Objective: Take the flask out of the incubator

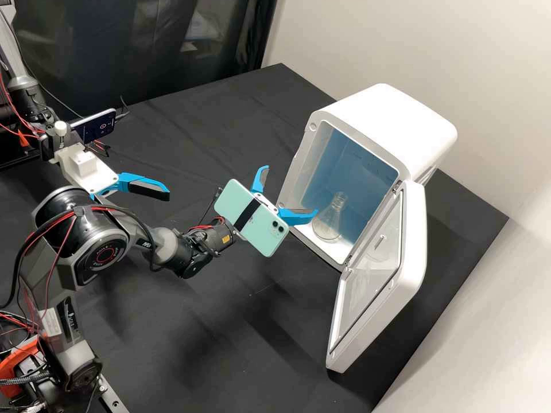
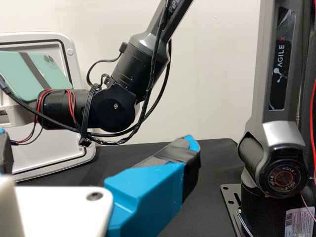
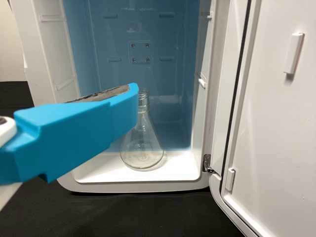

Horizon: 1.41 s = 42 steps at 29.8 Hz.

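Note:
The white incubator stands at the bench's right with its door swung open. A clear glass flask stands upright on its floor against the blue inner wall. My right gripper hovers open just outside the opening, level with the flask and not touching it. In the right wrist view one blue finger crosses in front of the flask, beside the open door. My left gripper hangs open and empty over the bench's left side, far from the incubator.
A mint-green phone is strapped to the right arm's wrist. The left wrist view shows that wrist and an arm's base on the bench. The bench's edge runs close behind and beside the incubator.

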Tool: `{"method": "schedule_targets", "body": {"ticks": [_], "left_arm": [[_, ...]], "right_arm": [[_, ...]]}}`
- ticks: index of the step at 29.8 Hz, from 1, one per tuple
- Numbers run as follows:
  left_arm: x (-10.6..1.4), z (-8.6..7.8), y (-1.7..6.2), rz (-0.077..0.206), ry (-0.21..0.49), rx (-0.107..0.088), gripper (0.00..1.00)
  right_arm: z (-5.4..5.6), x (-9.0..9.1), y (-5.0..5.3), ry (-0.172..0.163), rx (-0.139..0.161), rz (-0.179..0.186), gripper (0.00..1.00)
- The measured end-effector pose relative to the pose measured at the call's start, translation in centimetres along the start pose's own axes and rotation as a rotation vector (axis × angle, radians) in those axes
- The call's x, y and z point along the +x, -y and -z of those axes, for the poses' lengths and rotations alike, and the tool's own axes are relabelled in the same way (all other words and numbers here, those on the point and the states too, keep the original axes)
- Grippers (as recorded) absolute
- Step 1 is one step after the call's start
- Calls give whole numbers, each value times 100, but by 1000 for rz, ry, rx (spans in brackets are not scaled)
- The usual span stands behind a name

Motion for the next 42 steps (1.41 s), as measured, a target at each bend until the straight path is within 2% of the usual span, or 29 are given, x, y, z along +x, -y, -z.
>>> {"method": "schedule_targets", "body": {"ticks": [11, 14, 17, 20, 24, 28, 32, 33, 36, 42], "left_arm": [[0, -5, 1, 1, 5, 4, 100], [2, 0, 28, 10, 4, 4, 100], [30, 15, 107, 34, -1, 3, 100], [91, 23, 204, 63, -3, 17, 100], [173, 41, 320, 95, -8, 21, 100], [240, 98, 384, 108, -26, 19, 100], [293, 230, 473, 136, -65, 33, 100], [299, 254, 491, 144, -74, 33, 100], [308, 385, 545, 158, -128, 17, 100], [303, 580, 589, 172, -185, 11, 100]], "right_arm": [[0, 0, 0, 0, 0, 0, 100], [0, 0, 0, 0, 0, 0, 100], [0, 0, 0, 0, 0, 0, 100], [0, 0, 0, 0, 0, 0, 100], [0, 0, 0, 0, 0, 0, 100], [0, 0, 0, 0, 0, 0, 100], [0, 0, 0, 0, 0, 0, 100], [0, 0, 0, 0, 0, 0, 100], [0, 0, 0, 0, 0, 0, 100], [0, 0, 0, 0, 0, 0, 100]]}}
